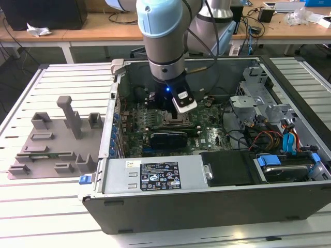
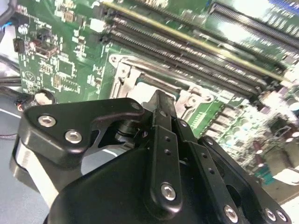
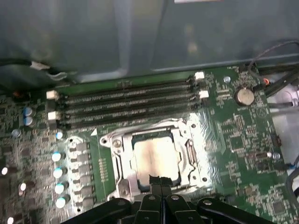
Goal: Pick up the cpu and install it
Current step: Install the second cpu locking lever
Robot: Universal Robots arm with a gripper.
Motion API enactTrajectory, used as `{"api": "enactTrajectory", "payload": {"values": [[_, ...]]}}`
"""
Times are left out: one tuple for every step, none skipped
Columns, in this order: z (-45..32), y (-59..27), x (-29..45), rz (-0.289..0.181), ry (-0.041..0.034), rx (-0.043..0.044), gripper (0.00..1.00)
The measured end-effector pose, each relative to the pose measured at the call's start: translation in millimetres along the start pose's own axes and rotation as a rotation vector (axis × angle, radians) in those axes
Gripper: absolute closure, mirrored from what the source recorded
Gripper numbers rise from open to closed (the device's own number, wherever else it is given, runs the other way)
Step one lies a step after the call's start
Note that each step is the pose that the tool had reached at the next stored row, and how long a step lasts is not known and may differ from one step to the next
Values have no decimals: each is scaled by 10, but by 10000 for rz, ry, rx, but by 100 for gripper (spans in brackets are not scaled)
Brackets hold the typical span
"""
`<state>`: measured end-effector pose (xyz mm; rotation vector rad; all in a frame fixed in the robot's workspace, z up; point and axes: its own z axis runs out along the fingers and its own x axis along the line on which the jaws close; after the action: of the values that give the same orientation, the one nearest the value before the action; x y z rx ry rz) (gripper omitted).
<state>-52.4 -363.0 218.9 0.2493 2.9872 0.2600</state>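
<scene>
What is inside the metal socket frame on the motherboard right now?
The cpu lies flat inside the socket frame, its silver top facing up. The gripper hangs over its near edge and covers that strip. The contacts underneath are hidden.

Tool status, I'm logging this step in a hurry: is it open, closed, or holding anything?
Tool: closed, fingertips together with nothing between them; the cpu lies flat in its socket, next to the tips.

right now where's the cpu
In the first wrist view the cpu lies flat in the metal socket frame on the green motherboard, beside the memory slots, with the gripper at its edge.
</scene>
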Motion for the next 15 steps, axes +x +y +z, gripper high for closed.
{"api": "enactTrajectory", "payload": {"values": [[5, 28, -5, -8, -6, 64, 89], [9, 49, -7, -15, -11, 117, 89], [14, 75, -8, -25, -19, 180, 89], [14, 89, -8, -29, -23, 208, 89], [11, 106, -8, -32, -27, 235, 89], [9, 117, -6, -34, -27, 243, 89], [6, 136, -4, -35, -29, 249, 89], [0, 151, -3, -36, -30, 255, 89], [-10, 164, -2, -37, -30, 262, 89], [-19, 175, -2, -38, -31, 267, 89], [-28, 183, -2, -39, -32, 271, 89], [-37, 191, -2, -39, -32, 279, 89], [-39, 196, -2, -40, -34, 283, 89], [-39, 198, -2, -42, -36, 292, 89], [-39, 198, -2, -43, -36, 294, 89]]}}
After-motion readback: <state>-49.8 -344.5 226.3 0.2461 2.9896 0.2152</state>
